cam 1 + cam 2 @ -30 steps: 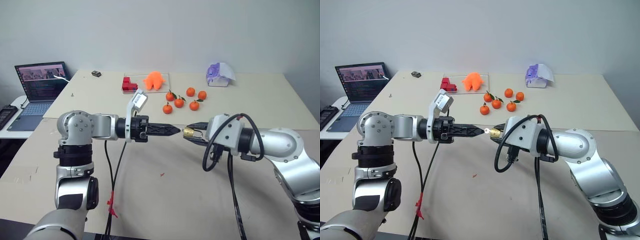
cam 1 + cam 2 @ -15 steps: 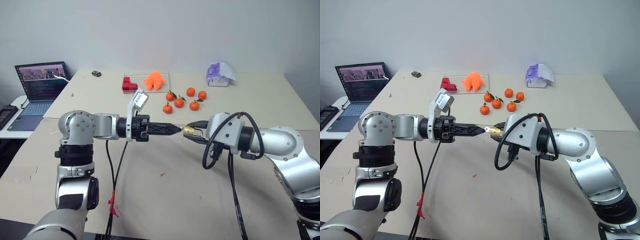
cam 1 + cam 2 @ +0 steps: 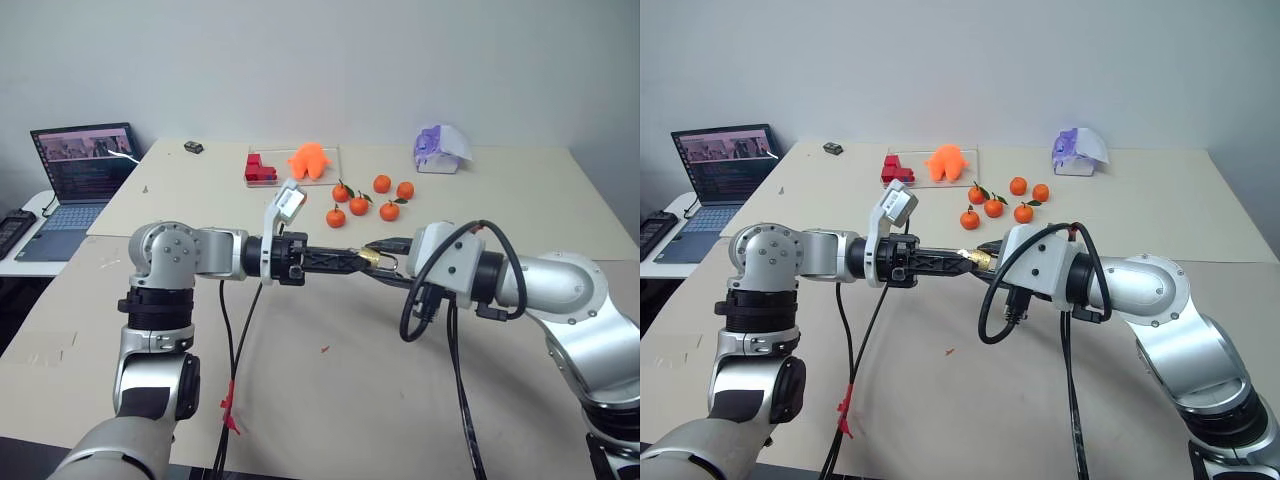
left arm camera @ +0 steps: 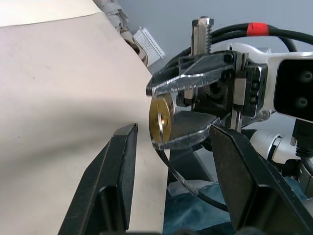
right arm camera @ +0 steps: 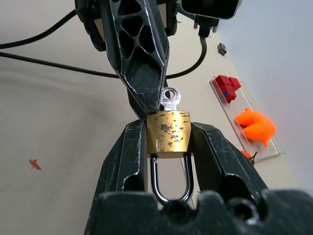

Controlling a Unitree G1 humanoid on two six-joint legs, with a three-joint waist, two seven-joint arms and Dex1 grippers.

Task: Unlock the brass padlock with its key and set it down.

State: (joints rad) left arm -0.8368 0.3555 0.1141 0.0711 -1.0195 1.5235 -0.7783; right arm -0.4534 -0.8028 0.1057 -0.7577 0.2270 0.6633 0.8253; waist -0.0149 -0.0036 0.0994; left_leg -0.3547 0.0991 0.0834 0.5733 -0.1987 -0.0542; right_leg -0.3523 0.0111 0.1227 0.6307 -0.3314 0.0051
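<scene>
A pale beige table (image 3: 330,390) runs under both arms, backed by a plain grey-white wall; off its far left edge an open laptop (image 3: 78,180) sits on a lower side surface. At the far middle of the table lie a red block (image 3: 258,169) and an orange soft toy (image 3: 309,160) on a clear sheet, a cluster of small oranges (image 3: 368,200) a little nearer, a purple-and-white object (image 3: 440,149) at the far right and a small dark item (image 3: 193,148) far left; a red speck (image 3: 325,349) lies on the bare near surface; black cables hang from both wrists.

The brass padlock (image 5: 168,133) is held above the table's middle; the right gripper (image 5: 168,142) clamps its scuffed golden body between both fingers, the silver shackle closed and pointing back toward that wrist. The key (image 5: 169,98) stands in the far face of the body, its round silver bow sticking out. The left gripper (image 4: 168,142) points at the padlock from the left, its fingers parted and holding nothing, one fingertip (image 5: 146,95) just beside the key's bow; whether it touches cannot be told.
</scene>
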